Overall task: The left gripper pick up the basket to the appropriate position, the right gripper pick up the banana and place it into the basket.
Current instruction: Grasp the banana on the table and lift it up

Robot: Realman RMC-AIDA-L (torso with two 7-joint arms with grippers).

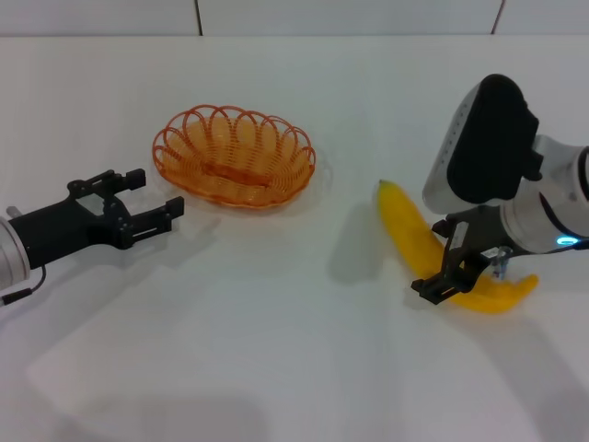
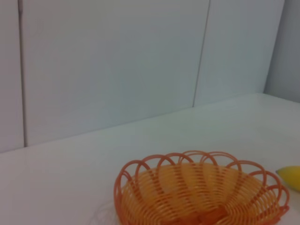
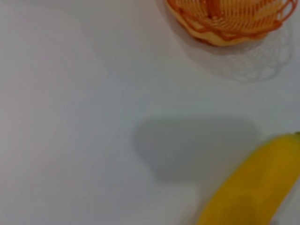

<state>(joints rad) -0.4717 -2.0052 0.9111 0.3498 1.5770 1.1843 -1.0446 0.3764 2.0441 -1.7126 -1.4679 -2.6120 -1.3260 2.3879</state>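
Observation:
The orange wire basket (image 1: 235, 157) (image 2: 197, 194) (image 3: 225, 18) sits on the white table, left of centre and towards the back. My left gripper (image 1: 156, 195) hovers open just to its left and slightly nearer me, apart from the rim. The yellow banana (image 1: 405, 226) (image 2: 290, 176) (image 3: 253, 187) lies on the table at the right. My right gripper (image 1: 465, 274) is down over the banana's nearer half, open, with one jaw on each side of it. That part of the banana is partly hidden by the claw.
The white table (image 1: 276, 350) runs back to a white panelled wall (image 2: 117, 61). Nothing else stands on it. The right arm's bulky white-grey housing (image 1: 483, 138) rises above the banana.

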